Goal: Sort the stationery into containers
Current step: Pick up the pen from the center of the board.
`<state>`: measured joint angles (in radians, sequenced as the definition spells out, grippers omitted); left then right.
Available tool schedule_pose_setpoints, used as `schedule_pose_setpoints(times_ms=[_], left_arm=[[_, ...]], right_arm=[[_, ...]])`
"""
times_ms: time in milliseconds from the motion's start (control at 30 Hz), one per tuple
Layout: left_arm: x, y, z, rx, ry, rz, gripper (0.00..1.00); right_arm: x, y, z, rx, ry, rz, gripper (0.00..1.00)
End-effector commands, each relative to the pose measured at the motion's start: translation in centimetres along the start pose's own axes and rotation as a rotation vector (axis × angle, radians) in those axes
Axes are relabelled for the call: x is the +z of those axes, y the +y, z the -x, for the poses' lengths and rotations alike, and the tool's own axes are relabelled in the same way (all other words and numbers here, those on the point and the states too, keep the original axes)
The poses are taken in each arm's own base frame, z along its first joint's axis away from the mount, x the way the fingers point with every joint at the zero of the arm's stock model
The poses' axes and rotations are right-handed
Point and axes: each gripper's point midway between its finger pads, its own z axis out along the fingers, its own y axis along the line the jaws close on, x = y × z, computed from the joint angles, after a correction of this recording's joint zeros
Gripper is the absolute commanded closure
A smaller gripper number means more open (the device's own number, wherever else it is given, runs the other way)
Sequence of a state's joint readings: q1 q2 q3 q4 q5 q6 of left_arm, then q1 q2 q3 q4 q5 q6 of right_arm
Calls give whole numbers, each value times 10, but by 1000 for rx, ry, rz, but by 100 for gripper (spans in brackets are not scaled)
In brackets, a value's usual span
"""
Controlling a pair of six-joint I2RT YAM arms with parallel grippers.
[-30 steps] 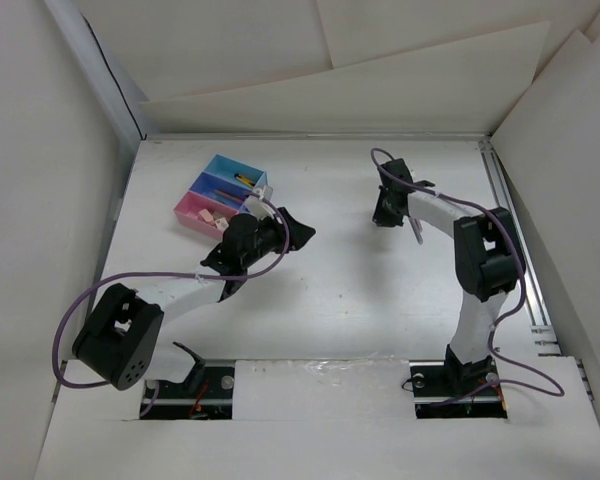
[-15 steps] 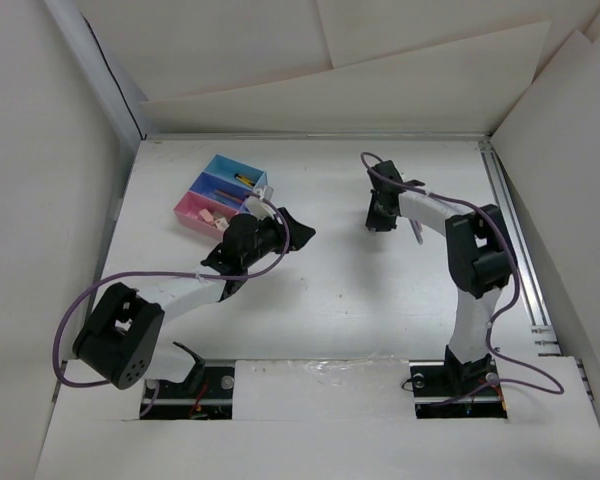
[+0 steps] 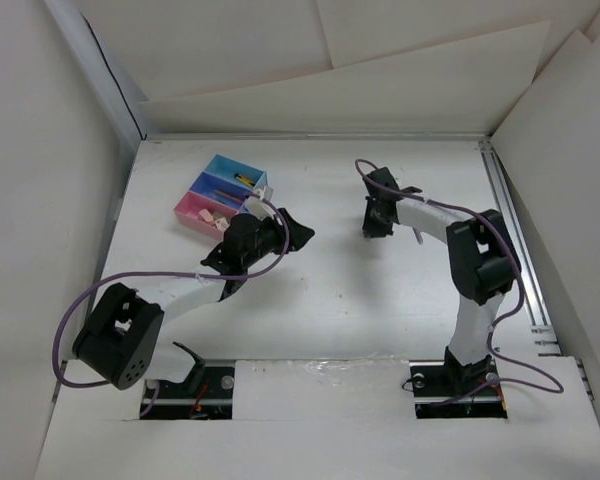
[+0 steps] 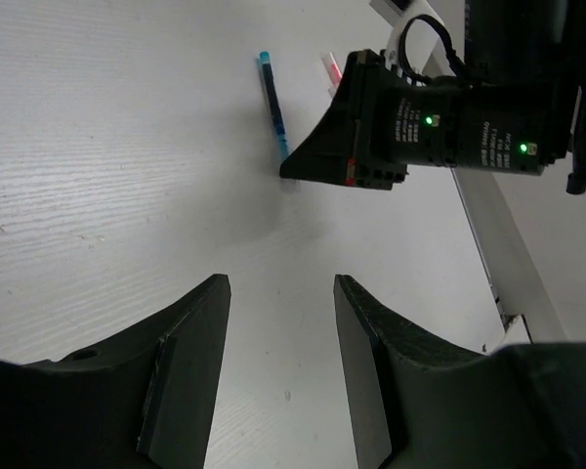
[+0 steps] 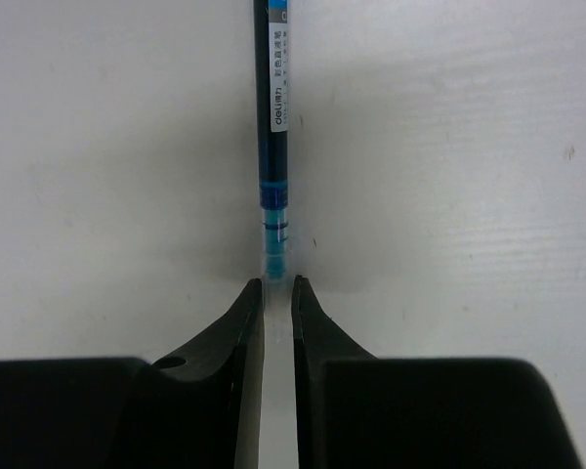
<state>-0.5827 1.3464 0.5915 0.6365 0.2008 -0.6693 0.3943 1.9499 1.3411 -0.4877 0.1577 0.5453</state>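
The three joined containers stand at the back left: light blue (image 3: 223, 166), blue-violet (image 3: 209, 187) and pink (image 3: 194, 208), with small pieces inside. My left gripper (image 3: 298, 232) is open and empty, just right of them; its tips show in the left wrist view (image 4: 281, 283). My right gripper (image 3: 372, 226) is low on the table, shut on the clear end of the light-blue pen (image 5: 275, 127), which lies flat, pointing away from it. The left wrist view shows that pen (image 4: 272, 98) and the right gripper (image 4: 303, 168). The pink pen (image 3: 418, 232) lies beside the right arm.
White walls enclose the table, and a metal rail (image 3: 510, 230) runs along its right edge. Both arm bases sit at the near edge. The right arm's forearm (image 4: 469, 137) crosses the left wrist view above the table.
My right gripper has moved a little left and toward the near side, staying low on the table. The left arm has not moved.
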Motion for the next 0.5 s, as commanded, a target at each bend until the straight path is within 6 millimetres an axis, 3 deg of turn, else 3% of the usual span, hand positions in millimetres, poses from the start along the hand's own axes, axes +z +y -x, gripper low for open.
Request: schedule_pose_setpoints(times_ms=[0, 33, 233, 333, 467], left_arm=[[6, -12, 19, 15, -40, -22, 56], [9, -13, 19, 5, -39, -21, 56], [14, -13, 14, -19, -14, -32, 55], [19, -8, 11, -55, 3, -40, 54], [20, -5, 14, -114, 0, -87, 54]], right_arm=[[-29, 20, -3, -25, -45, 111, 100], [-45, 25, 7, -39, -94, 154, 100], [-94, 77, -26, -170, -96, 410, 100], [-106, 95, -43, -220, -78, 503, 100], [-106, 109, -56, -258, -46, 556, 100]])
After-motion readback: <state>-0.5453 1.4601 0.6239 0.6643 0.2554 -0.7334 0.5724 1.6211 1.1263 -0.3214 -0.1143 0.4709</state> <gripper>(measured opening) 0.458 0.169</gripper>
